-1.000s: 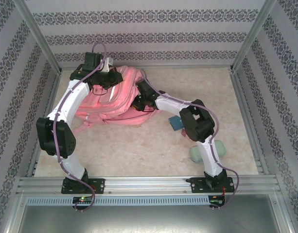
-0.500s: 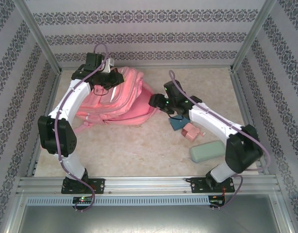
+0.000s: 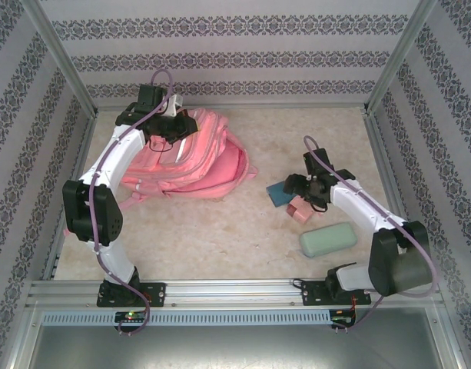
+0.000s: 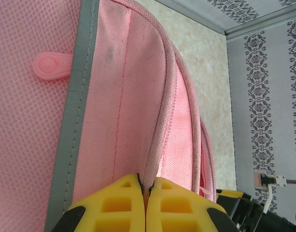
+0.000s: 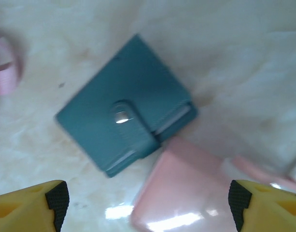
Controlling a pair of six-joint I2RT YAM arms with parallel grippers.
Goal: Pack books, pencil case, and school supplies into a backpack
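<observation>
The pink backpack [image 3: 193,157] lies at the back left of the table. My left gripper [image 3: 177,123] is shut on a fold of the backpack's rim [image 4: 152,159], pinched between the yellow pads [image 4: 119,203]. My right gripper [image 3: 303,189] hangs open above two school supplies: a teal square pad [image 3: 278,193] with a snap, and a pink boxy thing [image 3: 300,209] touching its corner. In the right wrist view the teal pad [image 5: 123,125] and the pink box [image 5: 186,188] lie between the spread fingertips [image 5: 46,200]. The books are out of view.
A pale green pencil case [image 3: 327,239] lies near the front right, just in front of the pink box. A pink strap [image 3: 131,201] trails from the backpack toward the left arm. Metal frame rails [image 3: 389,177] border the table.
My right arm has swung away from the backpack to the right and now hovers over the teal pad and pink box. The left gripper keeps its hold on the backpack.
</observation>
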